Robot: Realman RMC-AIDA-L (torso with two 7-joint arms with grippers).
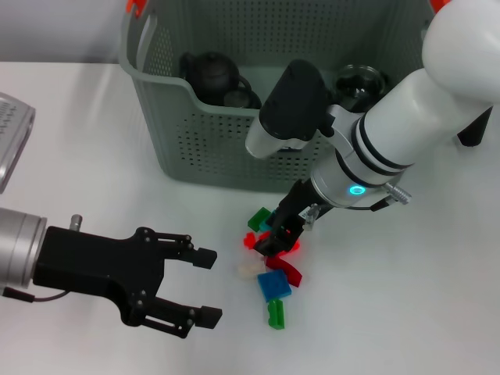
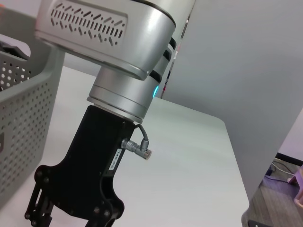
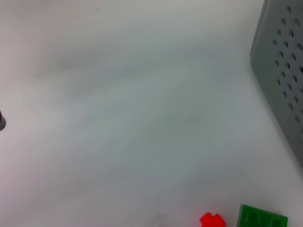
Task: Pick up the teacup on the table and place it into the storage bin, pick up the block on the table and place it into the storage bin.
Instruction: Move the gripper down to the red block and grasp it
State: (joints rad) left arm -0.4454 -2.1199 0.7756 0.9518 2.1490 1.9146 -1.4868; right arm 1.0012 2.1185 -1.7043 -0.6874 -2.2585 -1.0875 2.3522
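You have the right gripper [image 1: 283,238] lowered over a small heap of plastic building blocks on the white table [image 1: 406,312], just in front of the near wall of the grey-green perforated plastic storage bin [image 1: 211,148]. Its black fingers sit among the red blocks [image 1: 283,269], partly open. A blue block [image 1: 274,287] and a green block [image 1: 276,314] lie just nearer you; another green block [image 1: 258,218] lies toward the bin. A dark teapot [image 1: 209,74] and black cups rest inside the bin. Your left gripper [image 1: 205,287] hovers over the table's near left part, jaws apart and holding nothing. A small printed label shows on a gripper.
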